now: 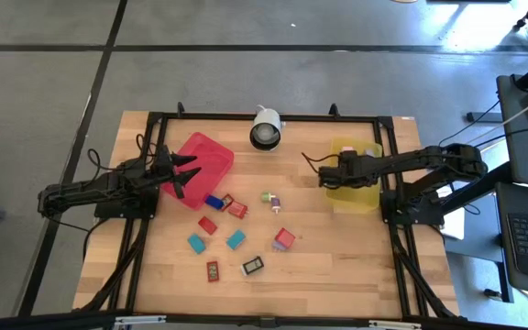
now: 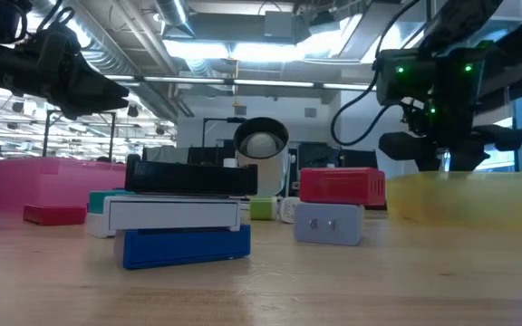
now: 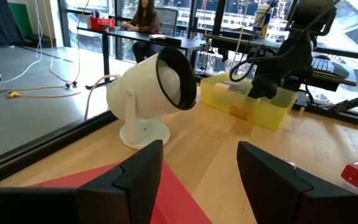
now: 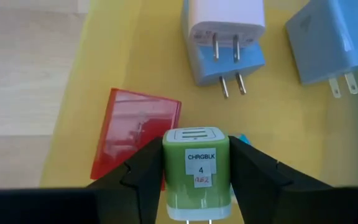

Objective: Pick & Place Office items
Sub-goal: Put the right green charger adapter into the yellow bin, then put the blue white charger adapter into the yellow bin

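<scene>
Loose office items lie in the middle of the table: a blue piece point(image 1: 214, 202), red ones point(image 1: 236, 209), teal ones point(image 1: 236, 239), a green and lilac one point(image 1: 269, 197) and a black, white-labelled one point(image 1: 253, 266). My left gripper point(image 1: 186, 174) point(image 3: 201, 162) hangs open over the red tray point(image 1: 204, 151). My right gripper point(image 1: 324, 174) point(image 4: 196, 162) is over the left part of the yellow tray point(image 1: 356, 197), shut on a green charger block point(image 4: 196, 168). A flat red piece point(image 4: 135, 130), a white plug point(image 4: 225, 37) and a blue plug point(image 4: 334, 43) lie in that tray. My right gripper pinches the green charger block by its two opposite side faces point(image 4: 169, 174), one finger point(image 4: 143, 177) on each side. The fingers come from above, pointing down. The labelled face point(image 4: 201, 165) shows toward the wrist camera and the port end point(image 4: 194, 134) points sideways across the tray.
A white lamp on a stand point(image 1: 266, 128) sits at the table's far edge between the two trays. The black frame rails point(image 1: 392, 229) run along the table's sides. Bare wood lies near the table's near edge point(image 1: 337, 284).
</scene>
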Motion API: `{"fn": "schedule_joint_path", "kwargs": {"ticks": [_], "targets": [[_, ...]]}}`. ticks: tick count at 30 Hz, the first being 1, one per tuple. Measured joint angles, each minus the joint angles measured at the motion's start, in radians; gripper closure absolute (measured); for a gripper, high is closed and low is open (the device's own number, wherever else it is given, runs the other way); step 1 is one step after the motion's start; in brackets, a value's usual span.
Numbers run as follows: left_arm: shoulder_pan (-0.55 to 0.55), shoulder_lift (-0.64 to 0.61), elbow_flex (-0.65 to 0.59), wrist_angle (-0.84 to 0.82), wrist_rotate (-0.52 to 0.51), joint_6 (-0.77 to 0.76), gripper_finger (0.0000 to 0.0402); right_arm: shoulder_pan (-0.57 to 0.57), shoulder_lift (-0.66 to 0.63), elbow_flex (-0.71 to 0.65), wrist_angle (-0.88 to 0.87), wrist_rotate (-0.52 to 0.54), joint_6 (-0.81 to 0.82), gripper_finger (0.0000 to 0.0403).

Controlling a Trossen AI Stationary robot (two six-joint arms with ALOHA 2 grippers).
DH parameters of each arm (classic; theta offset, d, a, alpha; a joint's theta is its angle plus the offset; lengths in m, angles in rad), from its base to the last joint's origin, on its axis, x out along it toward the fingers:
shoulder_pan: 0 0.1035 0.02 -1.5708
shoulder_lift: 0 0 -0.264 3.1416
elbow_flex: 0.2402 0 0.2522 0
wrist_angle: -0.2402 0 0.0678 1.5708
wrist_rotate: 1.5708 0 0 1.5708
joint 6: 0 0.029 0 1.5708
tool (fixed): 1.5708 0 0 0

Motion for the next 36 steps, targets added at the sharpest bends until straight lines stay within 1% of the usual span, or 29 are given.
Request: {"fn": "schedule_joint_path", "kwargs": {"ticks": [5,12,17,19,21,23,27,33,36], "targets": [[0.0,0.0,0.0,0.0,0.0,0.0,0.0197,-0.012,0.0,0.0,0.009,-0.003,0.001,0.0191],[0.0,0.0,0.0,0.0,0.0,0.0,0.0197,-0.011,0.0,0.0,0.011,-0.004,0.021,0.0099],[0.0,0.0,0.0,0.0,0.0,0.0,0.0198,-0.01,0.0,0.049,-0.004,-0.058,0.039,0.0031],[0.0,0.0,0.0,0.0,0.0,0.0,0.0198,-0.01,0.0,0.091,-0.046,-0.088,0.042,0.0011],[0.0,0.0,0.0,0.0,0.0,0.0,0.0197,-0.009,0.001,0.144,-0.075,-0.116,0.057,0.0009],[0.0,0.0,0.0,0.0,0.0,0.0,0.0197,-0.001,0.001,0.189,-0.079,-0.14,0.071,0.0016],[0.0,0.0,0.0,0.0,0.0,0.0,0.0198,0.037,0.005,0.251,-0.065,-0.148,0.11,0.0024],[0.0,0.0,0.0,0.0,0.0,0.0,0.0197,0.141,0.044,0.328,-0.059,-0.076,0.13,0.0024],[0.0,0.0,0.0,0.0,0.0,0.0,0.0198,0.19,0.092,0.38,-0.052,-0.048,0.163,0.0024]]}}
